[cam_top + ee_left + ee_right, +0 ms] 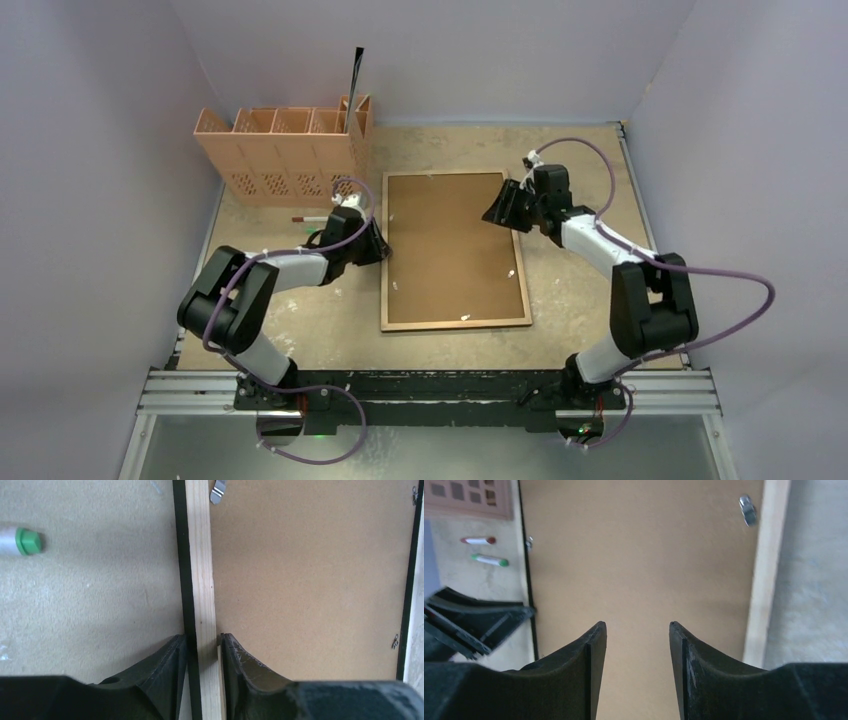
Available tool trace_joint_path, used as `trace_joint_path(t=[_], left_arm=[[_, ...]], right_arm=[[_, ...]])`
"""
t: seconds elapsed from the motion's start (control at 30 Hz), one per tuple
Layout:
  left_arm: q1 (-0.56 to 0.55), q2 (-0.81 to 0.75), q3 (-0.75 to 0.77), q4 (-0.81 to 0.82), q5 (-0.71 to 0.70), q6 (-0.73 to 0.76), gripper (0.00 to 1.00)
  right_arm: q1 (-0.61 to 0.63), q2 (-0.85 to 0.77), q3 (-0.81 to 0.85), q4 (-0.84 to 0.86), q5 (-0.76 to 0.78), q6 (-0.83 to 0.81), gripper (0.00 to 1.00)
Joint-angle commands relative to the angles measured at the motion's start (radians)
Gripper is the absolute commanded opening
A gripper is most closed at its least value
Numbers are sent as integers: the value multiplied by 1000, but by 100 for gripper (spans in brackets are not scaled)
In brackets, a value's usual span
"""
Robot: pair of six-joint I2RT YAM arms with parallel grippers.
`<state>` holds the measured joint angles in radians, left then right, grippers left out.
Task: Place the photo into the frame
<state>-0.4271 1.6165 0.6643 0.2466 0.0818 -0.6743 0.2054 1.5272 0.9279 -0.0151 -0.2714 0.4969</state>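
Note:
The frame [455, 323] lies face down mid-table, its light wood back up, with the plain brown backing board [450, 245] set inside it. My left gripper [383, 252] is shut on the frame's left rail [200, 555], one finger outside the black edge and one inside against the board [310, 580]; in the left wrist view it [202, 639] pinches the rail. My right gripper [497, 212] is open and empty over the board's upper right part [639, 555], its gap [637, 626] over bare board, left of the right rail [766, 570]. The photo is not in view.
An orange slotted rack [280, 155] stands at the back left with a thin dark sheet [355, 75] upright in it. A red-capped marker [478, 540] and a green-capped marker [489, 559] lie left of the frame. Metal clips [748, 509] sit on the frame's back.

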Motion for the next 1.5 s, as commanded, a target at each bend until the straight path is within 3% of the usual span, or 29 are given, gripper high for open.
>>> trace_joint_path(t=[0.0,0.37,0.67,1.03,1.27,1.47], left_arm=[[-15,-41,-32,-41,19,-17,35],[-15,-58,-55,0,-16,-14,46],[-13,-28,-45,13,50,-30,50],[-13,-32,-38,-15,42,-20,51],[-14,-20,-34,-17,38,-21,50],[-13,-18,-34,-20,36,-21,51]], right_arm=[[16,116,128,162,-79,80,52],[113,556,566,330,-97,198,49],[190,725,676,424,43,202,48],[209,743,637,550,126,217,46],[209,778,681,495,183,216,45],[209,821,731,460,131,210,43]])
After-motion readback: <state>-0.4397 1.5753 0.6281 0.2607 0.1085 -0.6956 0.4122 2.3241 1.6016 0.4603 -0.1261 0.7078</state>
